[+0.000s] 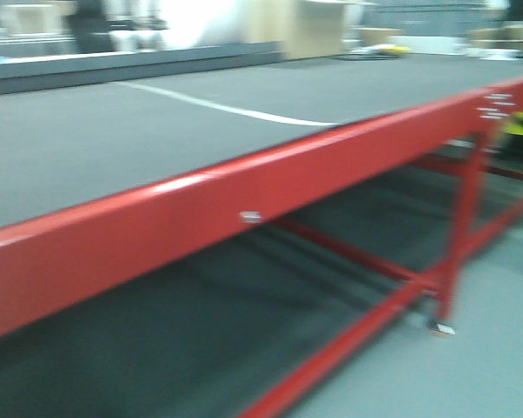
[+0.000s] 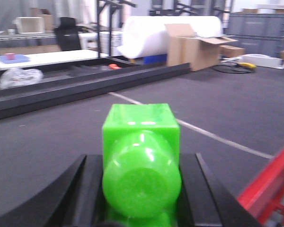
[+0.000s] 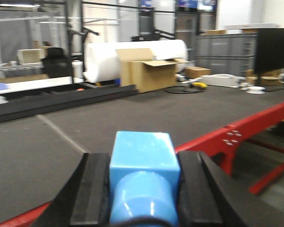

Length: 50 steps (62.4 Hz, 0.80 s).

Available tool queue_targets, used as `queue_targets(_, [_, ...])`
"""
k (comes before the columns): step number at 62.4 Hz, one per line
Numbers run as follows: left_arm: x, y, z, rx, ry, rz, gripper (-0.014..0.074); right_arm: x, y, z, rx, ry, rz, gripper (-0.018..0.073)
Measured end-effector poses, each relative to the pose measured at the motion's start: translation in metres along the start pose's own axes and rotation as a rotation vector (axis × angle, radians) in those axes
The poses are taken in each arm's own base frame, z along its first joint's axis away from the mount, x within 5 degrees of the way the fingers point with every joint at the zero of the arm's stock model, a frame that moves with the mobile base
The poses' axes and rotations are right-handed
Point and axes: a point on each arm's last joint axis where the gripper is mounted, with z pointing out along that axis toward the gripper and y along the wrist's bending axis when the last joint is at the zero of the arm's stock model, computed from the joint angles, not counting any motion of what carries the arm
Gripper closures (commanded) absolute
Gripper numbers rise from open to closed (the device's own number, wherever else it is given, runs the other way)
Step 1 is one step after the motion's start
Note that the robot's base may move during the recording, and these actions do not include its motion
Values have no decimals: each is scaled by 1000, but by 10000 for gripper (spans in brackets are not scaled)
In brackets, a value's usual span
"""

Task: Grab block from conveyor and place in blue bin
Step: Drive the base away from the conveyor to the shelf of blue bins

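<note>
The conveyor's dark grey belt [image 1: 113, 139] fills the front view, carried on a red frame [image 1: 244, 200]; neither gripper shows there. In the left wrist view my left gripper [image 2: 141, 160] is shut on a bright green block [image 2: 141, 137], held above the belt [image 2: 227, 104] with a black finger [image 2: 80, 189] on each side. My right gripper [image 3: 143, 156] is shut on a light blue block [image 3: 142, 151] over the belt's red edge [image 3: 213, 139]. The blue bin is out of view.
A white line [image 1: 227, 109] crosses the belt. A black rail [image 2: 85, 82] runs along its far side. Beyond stand an open cardboard box [image 2: 194, 49] and a big white roll [image 2: 151, 35]. Red legs and braces [image 1: 462, 218] stand below the frame.
</note>
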Motion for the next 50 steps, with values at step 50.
queue_targets(50, [0,0,0,0,0,0,707,0,0,0,0,0,0,721])
